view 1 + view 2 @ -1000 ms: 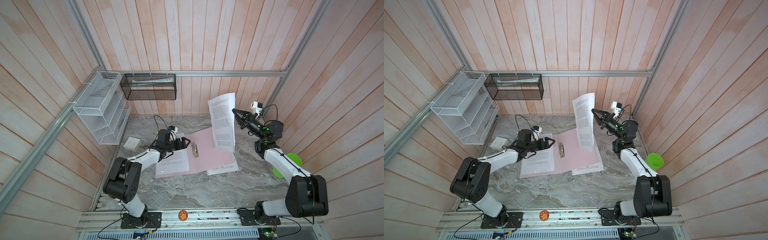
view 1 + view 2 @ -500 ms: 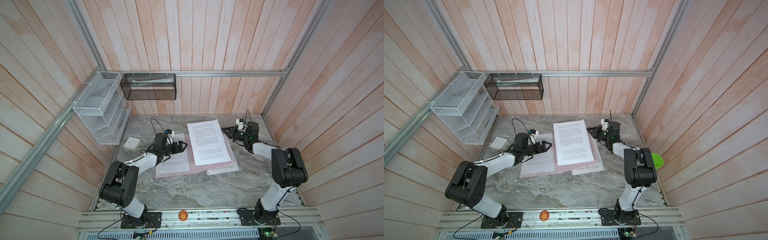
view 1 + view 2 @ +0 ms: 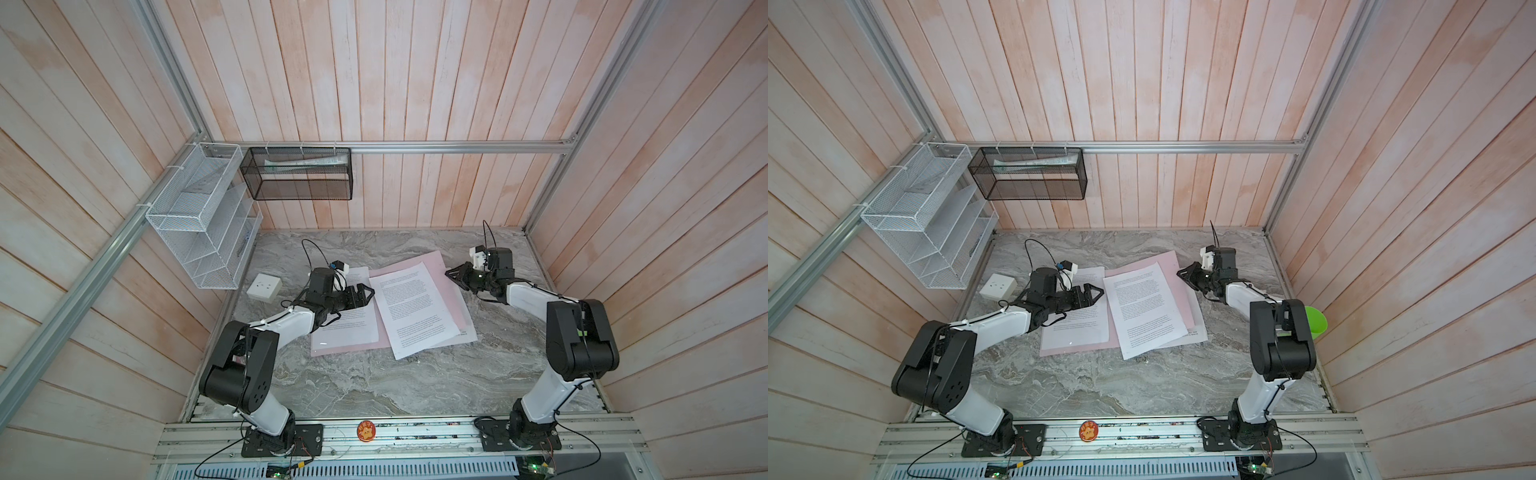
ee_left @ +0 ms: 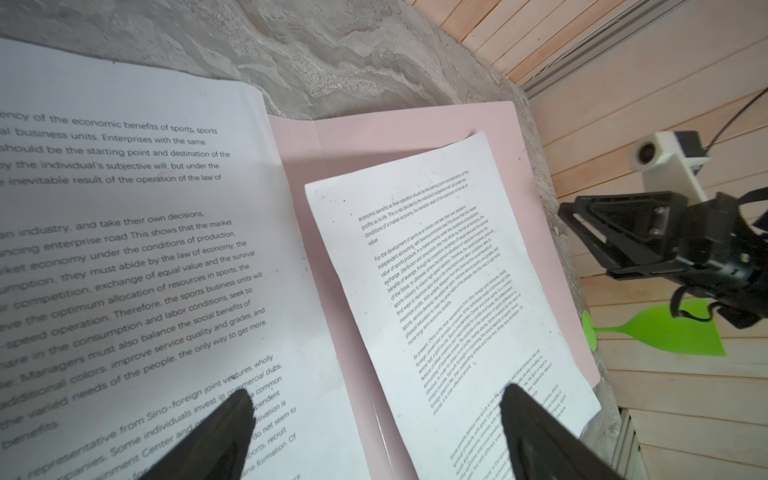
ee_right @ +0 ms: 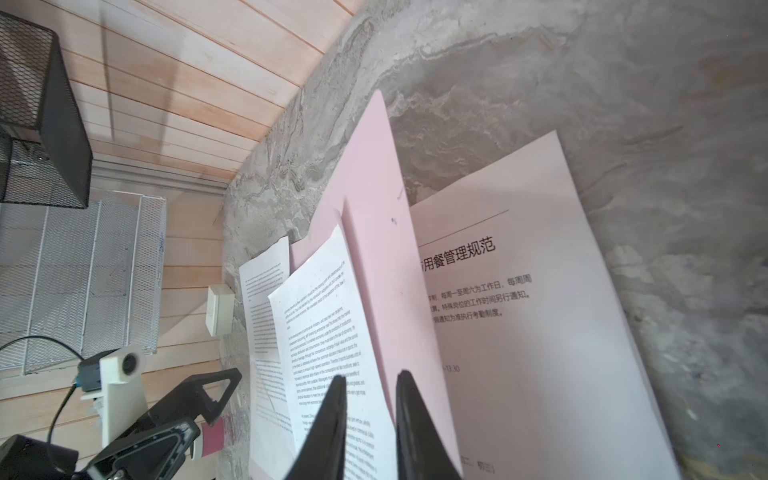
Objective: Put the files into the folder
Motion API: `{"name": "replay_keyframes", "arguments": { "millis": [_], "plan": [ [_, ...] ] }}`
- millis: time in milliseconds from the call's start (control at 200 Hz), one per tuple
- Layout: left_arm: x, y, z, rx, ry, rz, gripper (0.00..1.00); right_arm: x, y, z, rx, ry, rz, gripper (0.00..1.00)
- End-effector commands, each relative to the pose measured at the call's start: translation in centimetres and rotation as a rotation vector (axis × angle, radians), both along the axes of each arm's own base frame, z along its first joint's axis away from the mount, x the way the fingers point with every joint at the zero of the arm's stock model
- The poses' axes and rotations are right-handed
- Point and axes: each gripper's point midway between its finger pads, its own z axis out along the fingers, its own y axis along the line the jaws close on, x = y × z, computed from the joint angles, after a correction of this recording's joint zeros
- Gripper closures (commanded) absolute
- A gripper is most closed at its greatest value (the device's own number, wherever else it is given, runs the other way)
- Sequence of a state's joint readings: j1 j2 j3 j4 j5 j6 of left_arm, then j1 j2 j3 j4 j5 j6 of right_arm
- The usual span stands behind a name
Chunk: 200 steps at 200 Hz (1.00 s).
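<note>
You're mid-filing: one sheet (image 3: 415, 311) lies askew on the open folder's (image 3: 434, 266) right half, overhanging its near edge. Your right end effector (image 3: 451, 274) sits beside the folder, narrowly parted and empty; the left end effector (image 3: 366, 296) hovers wide and empty. Next, probably nudge that sheet square.

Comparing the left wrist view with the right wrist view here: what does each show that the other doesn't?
Left wrist only: a bright green plastic object. Right wrist only: the black mesh basket, white wire mesh rack, white square socket box, and a white paper sheet with a Chinese heading. Both: the pale pink folder, the white English-text sheets lying on it, the grey marble tabletop, the left end effector and right end effector.
</note>
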State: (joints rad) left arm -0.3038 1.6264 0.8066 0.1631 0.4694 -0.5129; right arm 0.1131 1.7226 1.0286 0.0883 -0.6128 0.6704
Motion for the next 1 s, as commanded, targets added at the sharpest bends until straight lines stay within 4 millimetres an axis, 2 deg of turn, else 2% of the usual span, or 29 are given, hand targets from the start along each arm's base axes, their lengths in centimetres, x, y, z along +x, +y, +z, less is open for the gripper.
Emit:
{"name": "replay_keyframes", "arguments": {
  "millis": [0,65,215,385,590,820,995],
  "plan": [
    [0.2,-1.4,-0.3,-0.028,0.002,-0.033,0.06,-0.9,0.6,1.1,-0.053,-0.035,0.087,0.52],
    [0.3,-2.5,-0.6,-0.029,0.006,-0.054,0.06,-1.3,1.2,1.0,-0.037,-0.028,0.124,0.49],
    [0.2,-5.1,-0.8,-0.063,0.014,-0.103,0.07,-2.3,2.2,0.7,0.015,-0.023,0.172,0.51],
    [0.1,-7.3,-0.9,-0.113,0.029,-0.153,0.08,-3.1,2.5,-1.7,0.007,0.036,0.19,0.56],
    [0.8,-7.9,-1.8,-0.111,0.048,-0.167,0.09,-3.4,2.2,-4.4,-0.034,0.11,0.192,0.58],
    [1.5,-8.4,-2.4,-0.11,0.059,-0.176,0.09,-4.2,1.6,-6.2,-0.095,0.172,0.195,0.54],
    [1.8,-8.4,-3.4,-0.092,0.08,-0.169,0.09,-4.7,1.1,-8.5,-0.137,0.238,0.196,0.52]
  ]
}}
